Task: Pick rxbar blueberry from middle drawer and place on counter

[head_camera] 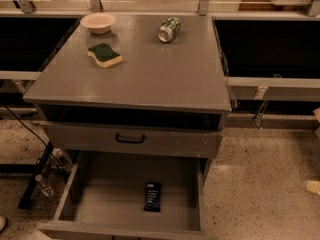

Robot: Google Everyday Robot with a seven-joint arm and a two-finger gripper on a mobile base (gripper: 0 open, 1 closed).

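Nothing's been grabbed yet: the dark navy-wrapped rxbar blueberry (153, 196) is left in the shallow grey middle drawer (107, 194), pale gripper (313, 186) moving at the right edge, its grip can't be told.

Dim warm light, soft blur throughout, claw (312, 186) at right edge

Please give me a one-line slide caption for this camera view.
The rxbar blueberry lies in the open middle drawer below the counter; the gripper is partly in view at the right edge.
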